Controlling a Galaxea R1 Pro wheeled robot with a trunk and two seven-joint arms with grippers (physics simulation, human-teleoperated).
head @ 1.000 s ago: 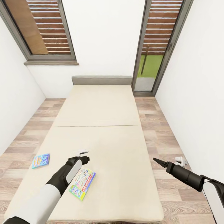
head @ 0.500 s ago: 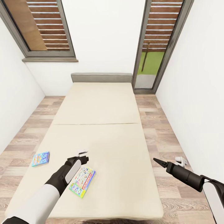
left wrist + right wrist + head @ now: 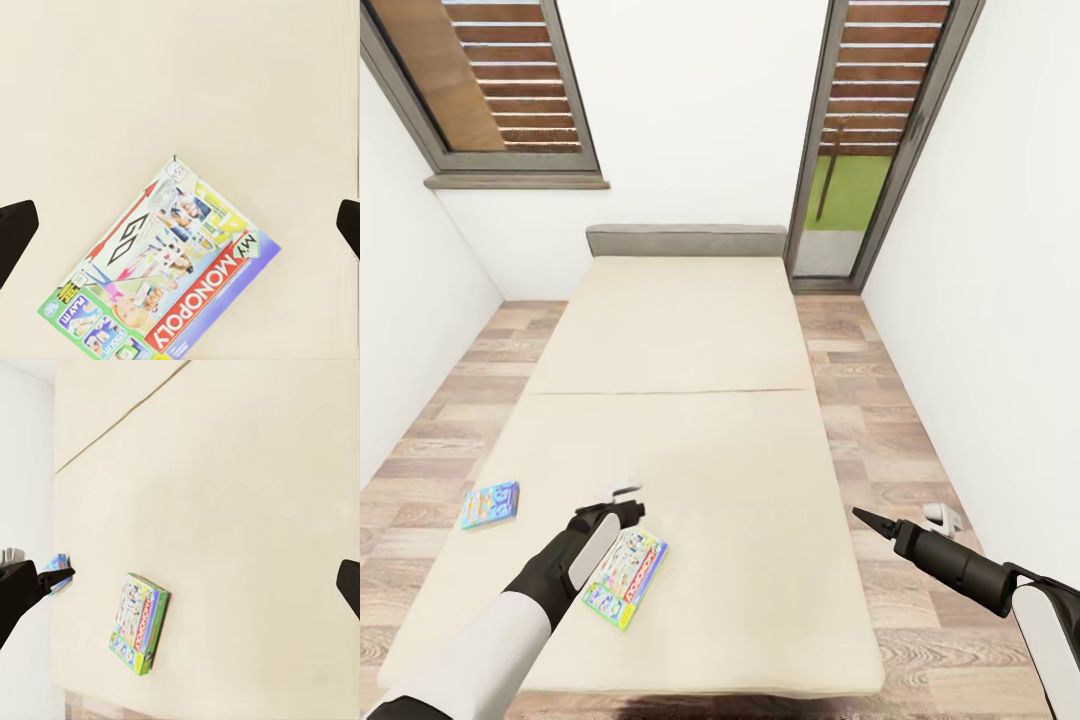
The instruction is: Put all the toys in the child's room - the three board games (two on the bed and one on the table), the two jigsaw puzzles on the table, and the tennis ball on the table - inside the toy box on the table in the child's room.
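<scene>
Bed pickup step. Left gripper spread wide, hovering over Monopoly box near bed foot edge. Second board game at left edge. Right gripper parted, empty, off right side. Next, likely: descend, straddle box.

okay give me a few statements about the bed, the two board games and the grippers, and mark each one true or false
1. Both board games lie flat on the bed. True: the Monopoly box and the blue game rest on it, apart.
2. The left gripper is clamped on the Monopoly box. False: its fingers stand wide apart above the box, not touching it.
3. The blue game sits nearer the bed's left edge than the Monopoly box. True.
4. The right gripper holds the blue game. False: it holds nothing and hangs off the bed's right side, over the floor.
5. The Monopoly box is standing on edge. False: it lies face up.
</scene>
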